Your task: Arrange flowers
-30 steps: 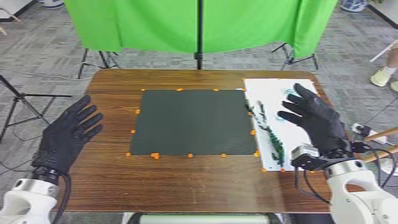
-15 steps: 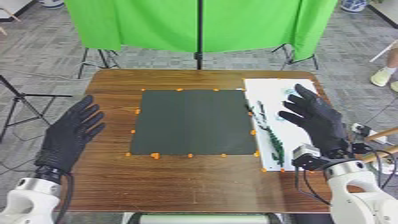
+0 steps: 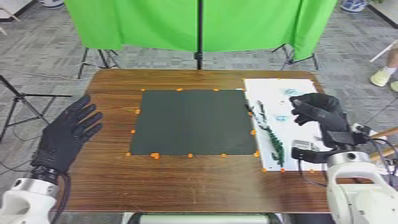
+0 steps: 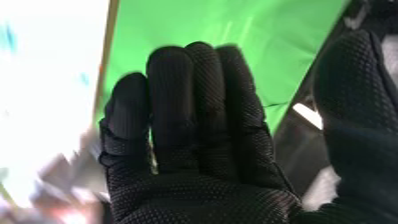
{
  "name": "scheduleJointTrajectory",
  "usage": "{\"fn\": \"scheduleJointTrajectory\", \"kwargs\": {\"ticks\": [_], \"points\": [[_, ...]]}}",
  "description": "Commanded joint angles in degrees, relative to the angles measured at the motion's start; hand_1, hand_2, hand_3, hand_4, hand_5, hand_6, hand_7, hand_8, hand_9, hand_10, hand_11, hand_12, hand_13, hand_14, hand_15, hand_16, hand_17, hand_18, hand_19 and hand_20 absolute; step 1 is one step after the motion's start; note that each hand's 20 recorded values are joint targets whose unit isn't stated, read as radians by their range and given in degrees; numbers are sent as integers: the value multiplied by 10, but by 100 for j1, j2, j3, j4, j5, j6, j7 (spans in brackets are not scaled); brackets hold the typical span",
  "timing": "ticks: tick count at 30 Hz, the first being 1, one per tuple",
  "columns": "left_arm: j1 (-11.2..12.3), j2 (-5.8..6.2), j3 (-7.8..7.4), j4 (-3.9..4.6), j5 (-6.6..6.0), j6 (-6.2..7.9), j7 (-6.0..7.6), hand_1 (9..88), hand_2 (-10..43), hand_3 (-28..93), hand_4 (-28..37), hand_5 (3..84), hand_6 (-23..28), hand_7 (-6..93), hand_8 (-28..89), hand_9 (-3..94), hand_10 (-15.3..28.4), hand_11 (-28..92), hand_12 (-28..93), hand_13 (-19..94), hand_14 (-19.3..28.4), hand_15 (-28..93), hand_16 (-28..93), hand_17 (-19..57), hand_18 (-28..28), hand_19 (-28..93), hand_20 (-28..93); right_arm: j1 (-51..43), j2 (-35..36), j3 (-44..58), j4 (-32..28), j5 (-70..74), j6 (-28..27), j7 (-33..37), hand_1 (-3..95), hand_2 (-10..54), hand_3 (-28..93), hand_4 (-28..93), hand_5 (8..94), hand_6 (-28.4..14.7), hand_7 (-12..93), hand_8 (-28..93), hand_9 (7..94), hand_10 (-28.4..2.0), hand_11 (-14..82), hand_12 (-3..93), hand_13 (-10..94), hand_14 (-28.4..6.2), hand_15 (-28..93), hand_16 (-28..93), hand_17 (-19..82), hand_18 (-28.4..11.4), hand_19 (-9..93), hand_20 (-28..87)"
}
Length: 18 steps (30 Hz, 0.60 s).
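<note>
Item: one green-leaved stem (image 3: 274,144) lies along the left edge of a white rectangular board (image 3: 266,92), presumably staged for my black-gloved right hand (image 3: 320,106): empty, fingers curling, hand closing. My left hand (image 3: 60,139) waits, fingers straight. Surface: brown wooden tabletop (image 3: 204,185), dark rectangular mat (image 3: 191,122). Room: green cloth backdrop (image 3: 151,25), grey carpet (image 3: 53,55).
</note>
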Motion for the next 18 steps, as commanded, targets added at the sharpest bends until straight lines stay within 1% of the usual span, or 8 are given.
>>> {"fn": "scheduleJointTrajectory", "kwargs": {"ticks": [1, 3, 4, 6, 9, 13, 16, 18], "points": [[236, 33, -125, -72, -37, 57, -5, 252, -52, 685, -283, 244, 17, 210, -121, 185, 94, 208, 158, 123, 115, 315, 5, -111, 170, 389, 70, 135, 859, 614, -273, -2431, -2926, 917, 301, -95, 614, -283, 676, 2, 436, -221, 723, -122, 500, 262, 645, -116, 745, 214, 321, -199, 909, 395], [136, 61, -79, -43, -29, 32, 12, 251, -52, 685, -283, 245, 17, 209, -121, 186, 94, 208, 158, 124, 116, 316, 3, -112, 171, 389, 70, 314, 1029, 415, -215, -2381, -3671, 1624, 245, -95, 622, -283, 685, -6, 421, -213, 725, -130, 487, 268, 641, -123, 741, 220, 319, -203, 908, 390], [110, 61, -78, -42, -13, -7, 7, 251, -52, 685, -283, 245, 17, 209, -121, 187, 94, 207, 158, 124, 116, 316, 2, -112, 172, 389, 70, 281, 1068, 390, -193, -2564, -3836, 1670, 201, -90, 633, -283, 670, -21, 384, -193, 701, -141, 467, 269, 618, -129, 729, 217, 297, -209, 887, 376], [63, 99, -97, -33, -5, -58, -47, 251, -52, 685, -283, 245, 17, 209, -120, 187, 94, 207, 157, 124, 116, 318, 1, -113, 172, 390, 71, 213, 1126, 297, -188, -2850, -3986, 1744, 169, -77, 634, -283, 645, -29, 363, -185, 674, -143, 462, 275, 598, -136, 723, 214, 281, -212, 868, 366], [104, 134, -118, -43, -30, 14, -34, 251, -50, 684, -283, 246, 18, 209, -120, 187, 94, 208, 158, 125, 116, 318, 0, -114, 173, 391, 71, 208, 1154, 147, -176, -2922, -4121, 1852, 114, -52, 638, -283, 624, -36, 346, -176, 658, -146, 466, 284, 580, -143, 721, 212, 267, -217, 851, 357], [124, 103, -97, -44, -29, -42, -58, 250, -49, 683, -283, 247, 18, 208, -120, 190, 93, 210, 158, 125, 116, 319, -1, -115, 176, 393, 72, 217, 1221, -56, -97, -2943, -4382, 1962, 91, -43, 645, -283, 639, -33, 356, -172, 659, -146, 480, 292, 586, -144, 724, 210, 272, -220, 854, 357], [188, 92, -125, -75, -27, 14, -36, 250, -49, 683, -283, 247, 18, 207, -119, 191, 94, 211, 157, 126, 117, 319, -2, -115, 176, 394, 72, 288, 1236, -223, -2, -2866, -4550, 2013, 89, -39, 639, -283, 656, -30, 364, -173, 673, -146, 486, 296, 598, -146, 730, 213, 280, -222, 862, 358], [170, 86, -114, -67, -28, 36, -33, 250, -49, 684, -283, 247, 18, 207, -119, 191, 94, 211, 156, 126, 117, 319, -2, -115, 176, 394, 72, 278, 1242, -293, 25, -2888, -4582, 2037, 86, -36, 636, -283, 663, -30, 366, -176, 678, -147, 487, 299, 602, -145, 731, 216, 282, -224, 866, 357]]}}
